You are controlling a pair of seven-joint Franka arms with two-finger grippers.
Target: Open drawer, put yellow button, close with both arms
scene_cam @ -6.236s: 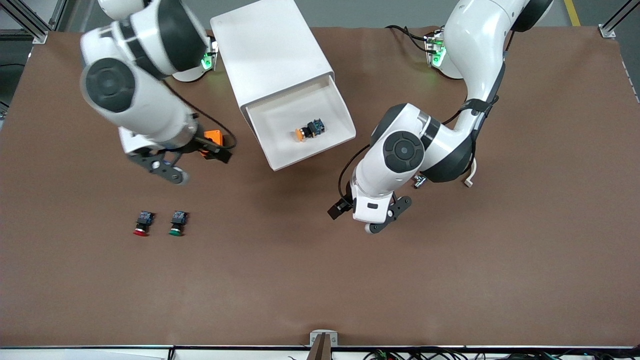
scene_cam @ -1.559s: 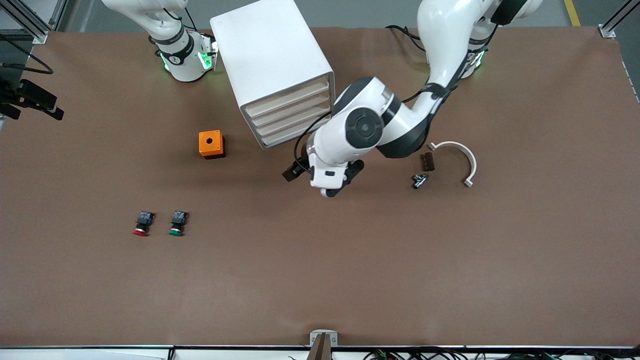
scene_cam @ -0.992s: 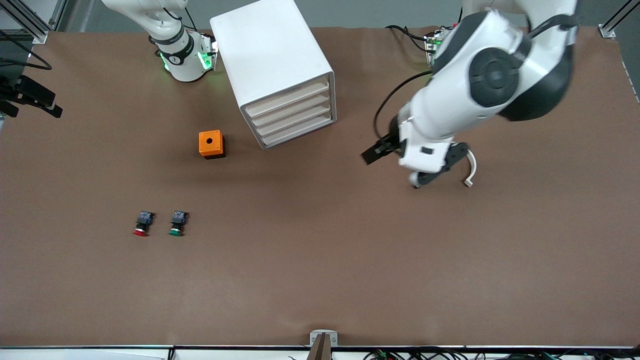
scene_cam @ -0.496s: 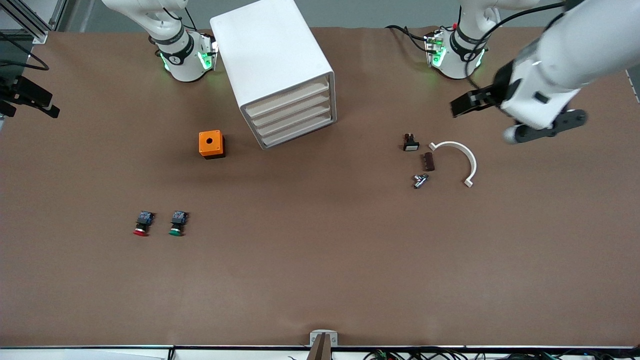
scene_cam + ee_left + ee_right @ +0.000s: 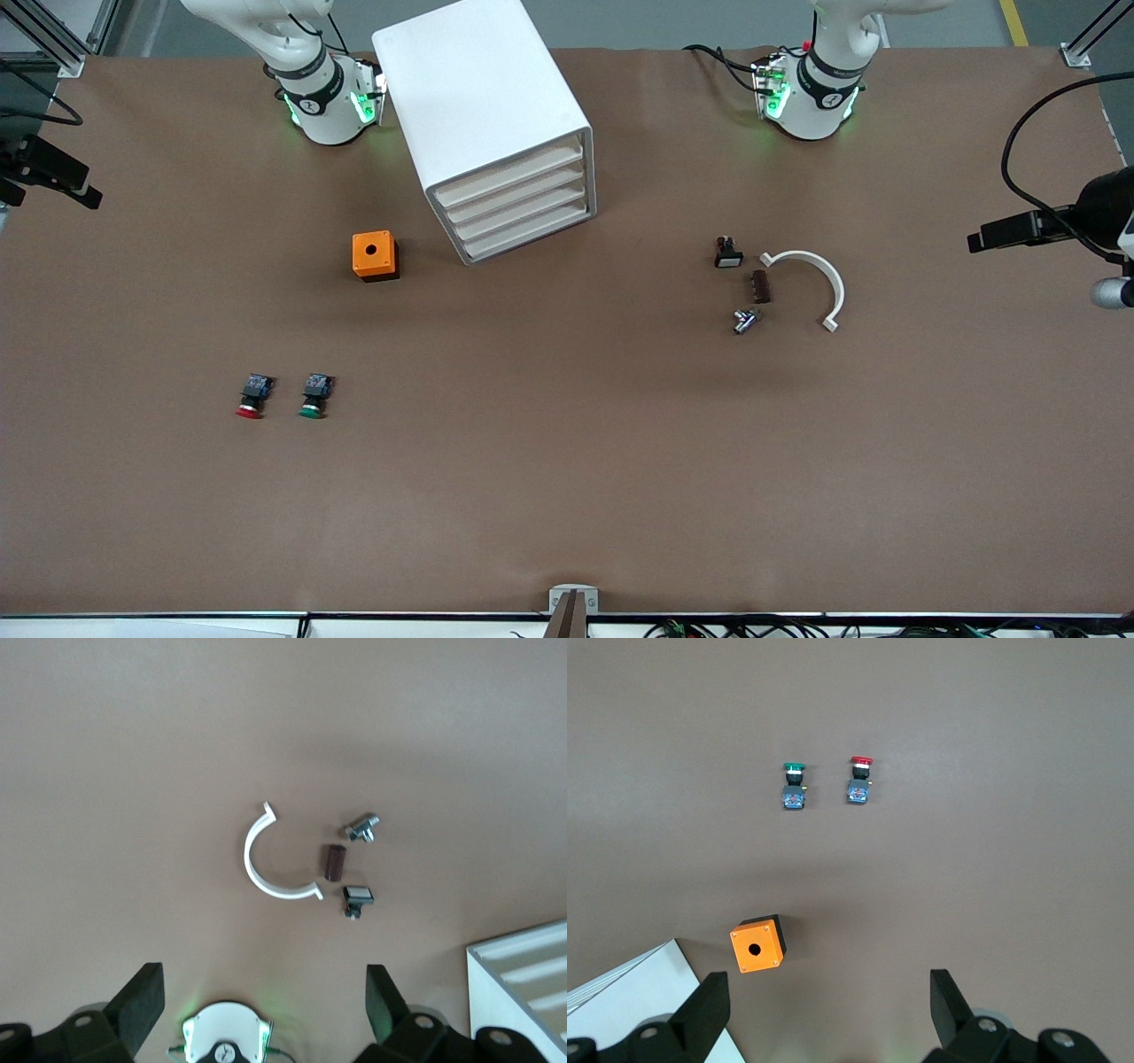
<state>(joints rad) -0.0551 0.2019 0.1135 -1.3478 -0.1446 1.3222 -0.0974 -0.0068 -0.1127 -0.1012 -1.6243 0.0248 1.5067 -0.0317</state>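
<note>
The white cabinet (image 5: 483, 106) stands near the right arm's base with all four drawers pushed in. The top drawer (image 5: 509, 171) is shut. The yellow button is hidden from every view. My left gripper (image 5: 261, 1010) is open and empty, high over the table at the left arm's end; only part of its hand (image 5: 1103, 213) shows at the front view's edge. My right gripper (image 5: 828, 1010) is open and empty, high over the table at the right arm's end; its hand (image 5: 44, 168) shows at the other edge. The cabinet's corner also shows in the left wrist view (image 5: 532, 983) and the right wrist view (image 5: 620, 1001).
An orange box with a hole (image 5: 374, 255) sits beside the cabinet. A red-capped button (image 5: 252, 397) and a green-capped button (image 5: 314, 396) lie nearer the front camera. A white curved piece (image 5: 834, 276), a black switch (image 5: 728, 252), a brown block (image 5: 759, 286) and a metal part (image 5: 744, 320) lie toward the left arm's end.
The top drawer, open earlier with the yellow button in it, is now shut. The left arm has swung away from the cabinet to its end of the table. The right arm withdrew earlier.
</note>
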